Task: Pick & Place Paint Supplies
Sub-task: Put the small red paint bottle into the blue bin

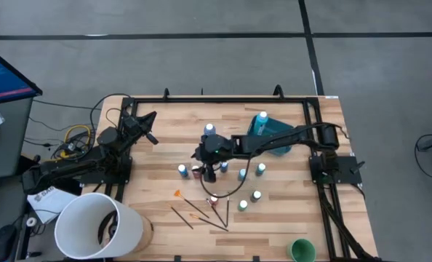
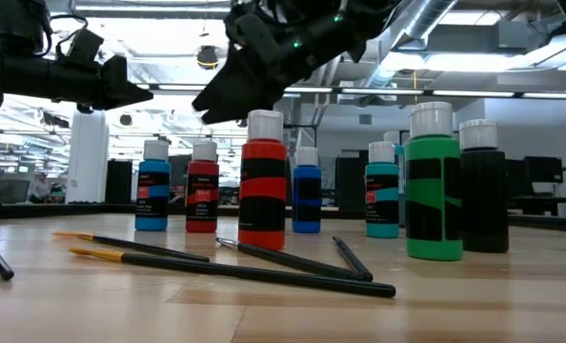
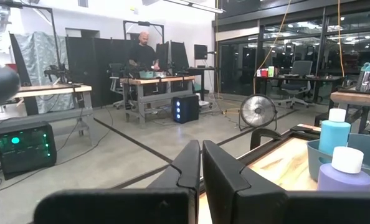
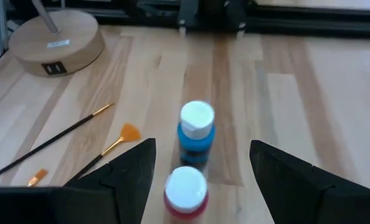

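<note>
1. My right gripper (image 4: 200, 180) hangs over the middle of the table (image 1: 289, 225), its jaws wide apart. I hold them like this so that a bottle can pass between them.
2. Between my fingers I see a red bottle (image 4: 185, 190) with a white cap, and just behind it a blue bottle (image 4: 196, 135). The red one is nearer, so I judge it is my target. I do not touch it yet.
3. The other small bottles (image 1: 258, 195) stand upright in a loose group near my gripper, and the brushes (image 1: 201, 212) lie flat on the wood toward the front edge.
4. One taller blue bottle (image 1: 261, 121) already stands in the teal tub (image 1: 278, 129) at the far side, so I think the tub is the place for the supplies.
5. My left gripper (image 3: 200, 163) waits at the left side of the table, lifted and pointing out to the room, with jaws together and holding nothing.
6. The bottles stand close, so I must come down straight, or I may knock the blue one.
</note>
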You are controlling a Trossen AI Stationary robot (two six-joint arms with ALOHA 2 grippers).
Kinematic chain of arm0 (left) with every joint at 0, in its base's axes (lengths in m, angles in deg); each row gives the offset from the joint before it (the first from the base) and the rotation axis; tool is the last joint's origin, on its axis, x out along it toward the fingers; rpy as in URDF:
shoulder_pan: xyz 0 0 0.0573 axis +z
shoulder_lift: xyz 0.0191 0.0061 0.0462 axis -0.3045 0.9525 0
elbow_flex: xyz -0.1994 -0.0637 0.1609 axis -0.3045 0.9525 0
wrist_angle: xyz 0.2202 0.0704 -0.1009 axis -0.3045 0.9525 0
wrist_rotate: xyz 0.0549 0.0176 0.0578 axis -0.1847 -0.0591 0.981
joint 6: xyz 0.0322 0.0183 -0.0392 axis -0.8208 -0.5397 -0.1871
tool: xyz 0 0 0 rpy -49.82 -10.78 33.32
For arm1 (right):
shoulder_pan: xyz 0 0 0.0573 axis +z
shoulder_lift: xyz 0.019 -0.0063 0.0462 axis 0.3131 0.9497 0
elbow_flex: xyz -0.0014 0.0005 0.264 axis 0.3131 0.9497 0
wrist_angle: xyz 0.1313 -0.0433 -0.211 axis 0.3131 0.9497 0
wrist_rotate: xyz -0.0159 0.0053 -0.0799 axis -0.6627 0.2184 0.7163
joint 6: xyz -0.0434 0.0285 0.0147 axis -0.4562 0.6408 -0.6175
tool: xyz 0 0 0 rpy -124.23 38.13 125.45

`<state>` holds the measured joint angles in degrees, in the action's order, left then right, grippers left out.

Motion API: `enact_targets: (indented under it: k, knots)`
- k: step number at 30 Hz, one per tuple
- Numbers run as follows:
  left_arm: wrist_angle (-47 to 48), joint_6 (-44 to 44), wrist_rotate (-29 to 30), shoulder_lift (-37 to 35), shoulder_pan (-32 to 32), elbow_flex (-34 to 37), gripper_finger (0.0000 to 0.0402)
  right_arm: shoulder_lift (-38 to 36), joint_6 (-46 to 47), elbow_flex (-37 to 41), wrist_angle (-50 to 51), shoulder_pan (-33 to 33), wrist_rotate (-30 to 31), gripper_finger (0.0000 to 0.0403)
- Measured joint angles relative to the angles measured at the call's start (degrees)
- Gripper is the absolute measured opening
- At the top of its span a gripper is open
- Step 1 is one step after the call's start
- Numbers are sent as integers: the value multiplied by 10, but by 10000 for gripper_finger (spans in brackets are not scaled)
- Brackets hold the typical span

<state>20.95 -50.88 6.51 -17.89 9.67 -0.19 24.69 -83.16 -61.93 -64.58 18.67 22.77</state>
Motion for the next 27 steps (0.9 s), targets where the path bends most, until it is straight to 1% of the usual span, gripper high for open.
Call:
enact_targets:
  k: [3,9,27]
  knots:
    - [0,0,0,0,0,0,8,14,4,-6,4,0,-14,256]
    - [0,0,0,0,0,0,8,33,4,-14,5,-1,-14,256]
    - [0,0,0,0,0,0,8,31,0,-12,21,-2,-16,255]
